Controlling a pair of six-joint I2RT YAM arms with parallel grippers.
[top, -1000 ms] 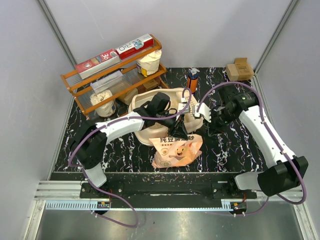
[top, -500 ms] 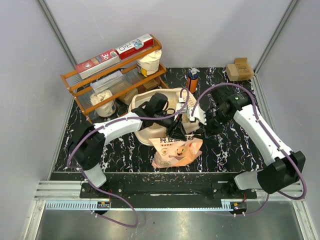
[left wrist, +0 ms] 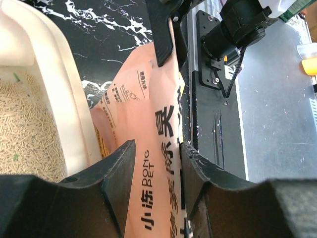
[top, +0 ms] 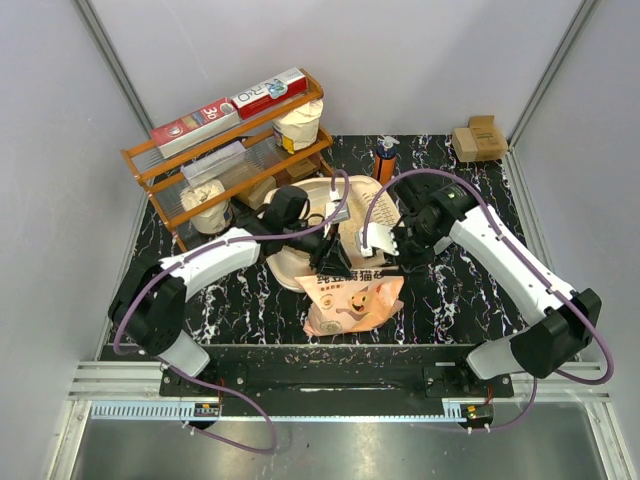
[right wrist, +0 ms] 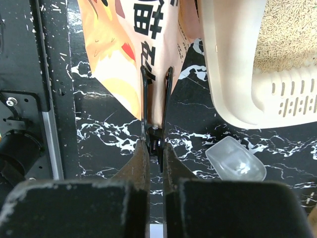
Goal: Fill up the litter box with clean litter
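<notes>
Peach-orange plastic is filling both wrist views: the bag (top: 352, 300), printed with dark characters and a cartoon cat, is sitting on the black marble-patterned table (top: 440, 300) just beside the near long side of the litter box (top: 285, 270), and you are working on it with both arms. Your left gripper (left wrist: 156, 148) is reaching across the litter box and standing part open around the bag, its two broad fingers (left wrist: 116, 168) on either side of the printed film with only the bag between them. Your right gripper (right wrist: 156, 89) is reaching in from the side of the litter box's slotted end and holding a black scissors-like tool, its thin blades standing on either side of a folded edge of the same bag. The clean litter (left wrist: 25, 129) is showing as pale tan granules on the floor of the litter box, right up against its rim; how much is inside the bag you cannot tell. A clear plastic piece (right wrist: 235, 161), rounded like a scoop, is lying on the table near the slotted end of the litter box, not touching it. An orange wooden rack (top: 230, 150) is standing beyond the litter box's far left corner, and an orange bottle (top: 385, 160) is standing just beyond its far right corner.
</notes>
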